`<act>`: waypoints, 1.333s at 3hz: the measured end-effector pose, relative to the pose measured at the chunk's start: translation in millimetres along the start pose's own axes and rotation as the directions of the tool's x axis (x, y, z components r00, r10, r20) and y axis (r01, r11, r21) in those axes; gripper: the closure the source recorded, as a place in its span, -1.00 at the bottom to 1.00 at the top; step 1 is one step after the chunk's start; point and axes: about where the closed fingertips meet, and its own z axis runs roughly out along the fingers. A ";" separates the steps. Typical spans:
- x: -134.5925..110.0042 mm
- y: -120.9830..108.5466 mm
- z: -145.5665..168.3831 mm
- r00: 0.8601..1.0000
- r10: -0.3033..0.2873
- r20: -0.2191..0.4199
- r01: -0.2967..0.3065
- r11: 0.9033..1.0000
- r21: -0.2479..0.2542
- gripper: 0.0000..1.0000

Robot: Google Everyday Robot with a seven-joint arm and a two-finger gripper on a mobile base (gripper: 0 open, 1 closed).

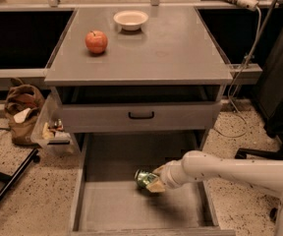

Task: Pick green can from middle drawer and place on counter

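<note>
The green can [143,178] is on its side just above the grey floor of the open middle drawer [107,205], near its centre. My gripper [155,180] reaches in from the right on a white arm and its fingers sit around the can's right end, one above and one below. The can has just left the drawer floor. The counter [176,48] is the flat grey top of the cabinet, above and behind.
A red apple [96,42] and a white bowl [130,19] stand on the counter's back left. A grey drawer front with a black handle [141,115] sits above the open drawer. A brown bag [21,109] and a clear bin [53,130] are on the floor at left.
</note>
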 end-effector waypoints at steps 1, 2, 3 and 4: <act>-66.9 -24.4 -59.0 0.997 -0.072 -0.015 0.073 0.997 0.035 1.00; -126.0 -40.5 -117.4 0.990 -0.126 -0.065 0.129 0.991 0.038 1.00; -166.0 -33.3 -170.5 0.974 -0.180 -0.136 0.183 0.983 0.012 1.00; -166.0 -33.3 -170.5 0.974 -0.180 -0.136 0.183 0.983 0.012 1.00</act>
